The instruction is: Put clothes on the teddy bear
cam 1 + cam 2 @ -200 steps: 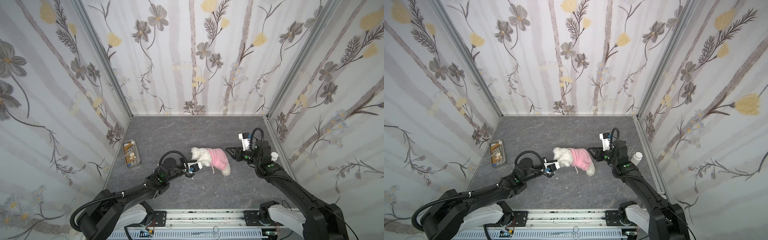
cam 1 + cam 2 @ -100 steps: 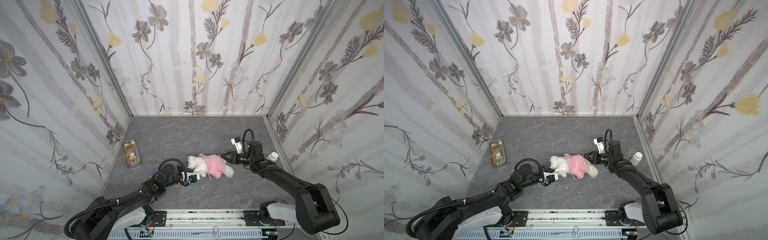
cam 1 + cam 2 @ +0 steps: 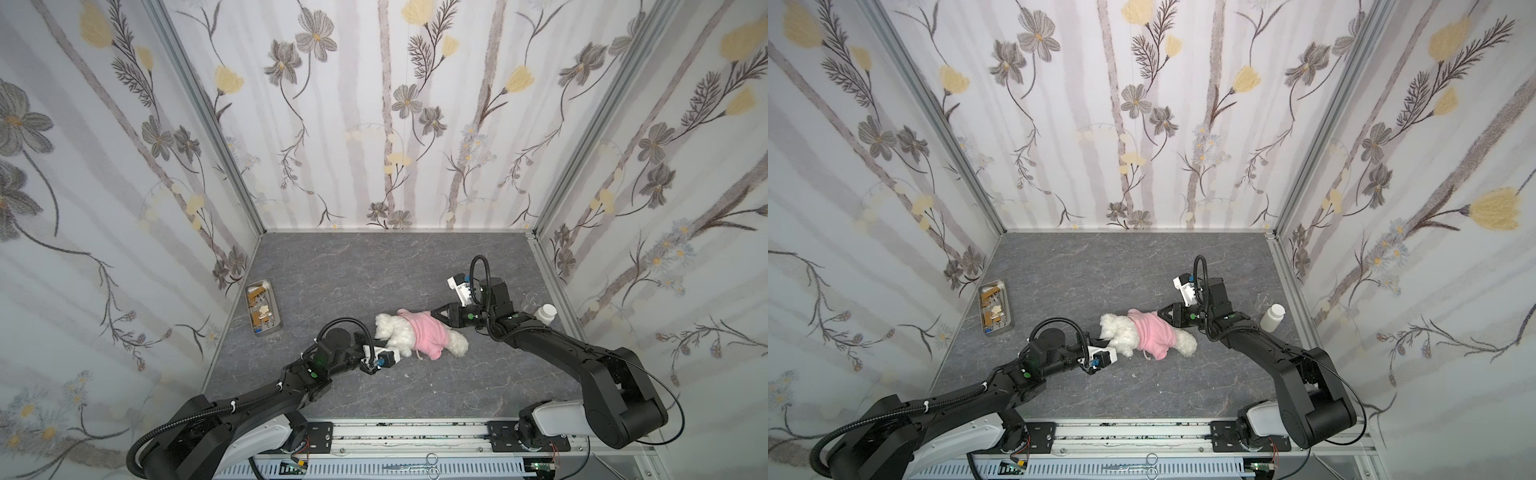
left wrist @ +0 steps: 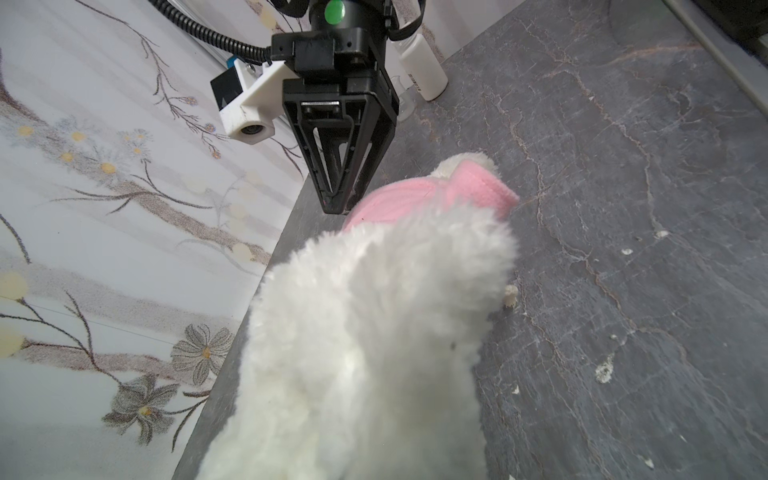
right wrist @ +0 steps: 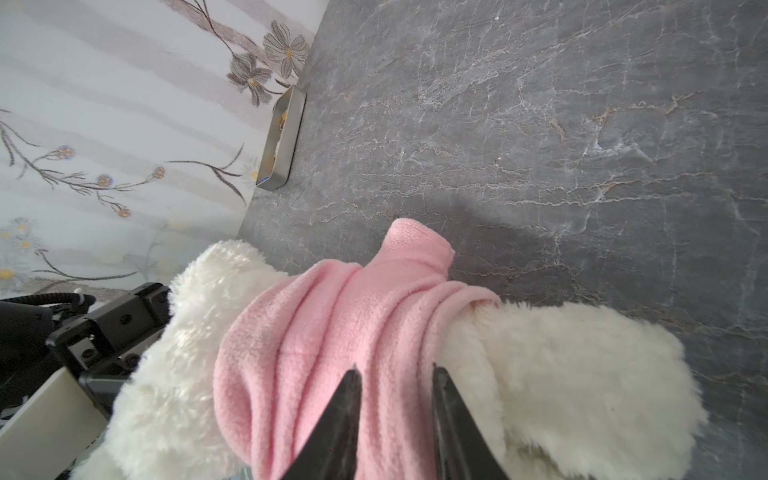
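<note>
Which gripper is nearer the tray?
Left. The left gripper is at the head end of the teddy bear, toward the tray; the right gripper is beyond it, at the hoodie.

The teddy bear (image 3: 388, 328) lies near the centre of the table (image 3: 374, 266), head toward 9 o'clock, legs toward 3 o'clock. The hoodie (image 3: 426, 332) sits on its trunk.

Positions from the bear:
- The tray (image 5: 289, 137) stands at 10 o'clock, against the wall.
- The bottle (image 3: 544, 314) stands at 3 o'clock, with the glass (image 3: 532, 299) just beside it at its 11 o'clock.
- The left gripper (image 3: 382, 344) meets the bear at 8 o'clock.
- The right gripper (image 3: 434, 313) meets the hoodie at 2 o'clock.
- The scissors (image 3: 415, 457) lie at 6 o'clock, before the table edge.
</note>
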Controlling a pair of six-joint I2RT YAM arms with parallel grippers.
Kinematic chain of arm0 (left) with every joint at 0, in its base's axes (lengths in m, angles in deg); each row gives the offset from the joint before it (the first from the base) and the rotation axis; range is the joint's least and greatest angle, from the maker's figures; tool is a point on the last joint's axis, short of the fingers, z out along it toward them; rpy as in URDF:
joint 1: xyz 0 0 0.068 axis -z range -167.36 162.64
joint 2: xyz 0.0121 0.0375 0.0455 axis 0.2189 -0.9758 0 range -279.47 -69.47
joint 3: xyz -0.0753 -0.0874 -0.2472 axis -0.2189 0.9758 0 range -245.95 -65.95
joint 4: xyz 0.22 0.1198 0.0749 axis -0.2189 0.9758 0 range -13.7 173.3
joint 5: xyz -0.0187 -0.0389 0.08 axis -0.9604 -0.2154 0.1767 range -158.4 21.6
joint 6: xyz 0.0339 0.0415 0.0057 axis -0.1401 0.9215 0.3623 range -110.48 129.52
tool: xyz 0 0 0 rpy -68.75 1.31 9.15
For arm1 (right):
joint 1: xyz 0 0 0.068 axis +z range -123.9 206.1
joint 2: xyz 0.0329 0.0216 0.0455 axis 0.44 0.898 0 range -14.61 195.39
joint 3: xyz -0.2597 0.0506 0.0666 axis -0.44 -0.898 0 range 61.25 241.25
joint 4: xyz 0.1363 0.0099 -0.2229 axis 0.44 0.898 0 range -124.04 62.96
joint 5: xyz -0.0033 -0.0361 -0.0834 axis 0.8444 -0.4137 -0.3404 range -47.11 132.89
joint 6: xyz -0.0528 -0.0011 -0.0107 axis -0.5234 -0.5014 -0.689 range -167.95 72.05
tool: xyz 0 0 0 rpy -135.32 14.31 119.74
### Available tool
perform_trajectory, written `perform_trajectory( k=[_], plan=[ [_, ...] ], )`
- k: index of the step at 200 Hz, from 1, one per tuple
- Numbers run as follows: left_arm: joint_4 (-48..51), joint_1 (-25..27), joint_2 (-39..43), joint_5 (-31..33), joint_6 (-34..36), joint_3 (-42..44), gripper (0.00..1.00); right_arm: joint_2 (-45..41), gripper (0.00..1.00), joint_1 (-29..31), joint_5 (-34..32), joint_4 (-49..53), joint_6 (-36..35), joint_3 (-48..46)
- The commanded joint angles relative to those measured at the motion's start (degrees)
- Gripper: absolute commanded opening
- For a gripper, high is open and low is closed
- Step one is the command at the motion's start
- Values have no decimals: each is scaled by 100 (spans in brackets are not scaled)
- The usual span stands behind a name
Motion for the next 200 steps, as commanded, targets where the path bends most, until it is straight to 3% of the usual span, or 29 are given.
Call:
perform_trajectory(
  k=[1, 29, 76, 141, 200],
  plan=[
    [48, 2, 25, -19, 105, -58, 0, 25, 31, 51, -248, 190, -261, 67],
    [68, 11, 40, -9, 96, -73, 0, 95, 25, 155, -233, 182, -248, 31],
    [107, 12, 68, 39, 91, -90, 0, -71, 0, 144, -534, 132, -163, -53],
    [241, 9, 294, 125, 8, -63, 0, -343, 0, -307, -1265, -159, 346, -712],
    [300, 11, 446, 272, -57, -52, 0, -246, 0, -536, -1450, -333, 417, -998]
  ],
)
